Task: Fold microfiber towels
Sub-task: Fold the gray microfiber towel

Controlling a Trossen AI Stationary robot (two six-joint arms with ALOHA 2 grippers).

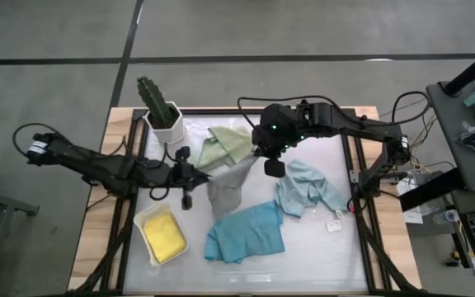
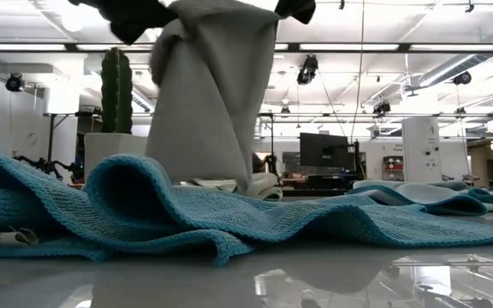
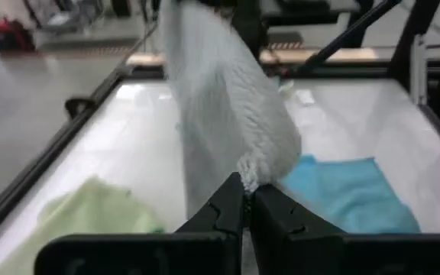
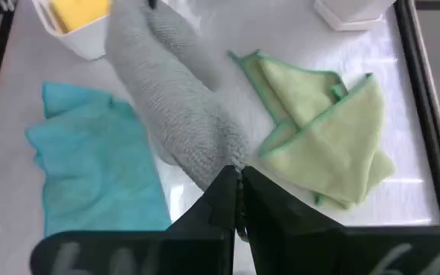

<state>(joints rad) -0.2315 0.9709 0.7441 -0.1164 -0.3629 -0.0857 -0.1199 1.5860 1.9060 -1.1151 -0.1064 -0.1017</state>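
Note:
The grey towel [image 1: 228, 188] hangs between my two grippers over the middle of the table; in the low view [image 2: 212, 94] its lower end is hidden behind the teal towel [image 2: 229, 218]. My left gripper [image 1: 190, 176] is shut on its left end. My right gripper [image 1: 267, 157] is shut on its right end. The sage green towel [image 1: 229, 144] lies crumpled at the far middle. The teal towel [image 1: 246, 233] lies near the front. The pale blue towel [image 1: 308, 190] lies at the right. The yellow towel [image 1: 164, 236] lies folded in the white tray [image 1: 143, 223]. My left gripper pinches a bunched corner of the grey towel [image 3: 248, 177] between its two fingertips, coming level from the table's left. The towel hangs down and away from the fingers, slack. My right gripper pinches a bunched edge of the grey towel [image 4: 234, 159] between its two fingertips, coming from the table's right and slanting down. The towel hangs below the fingers.
A cactus in a white pot [image 1: 162, 111] stands at the far left corner. A small white tag [image 1: 334, 224] lies near the pale blue towel. A black frame [image 1: 355, 165] runs round the white tabletop.

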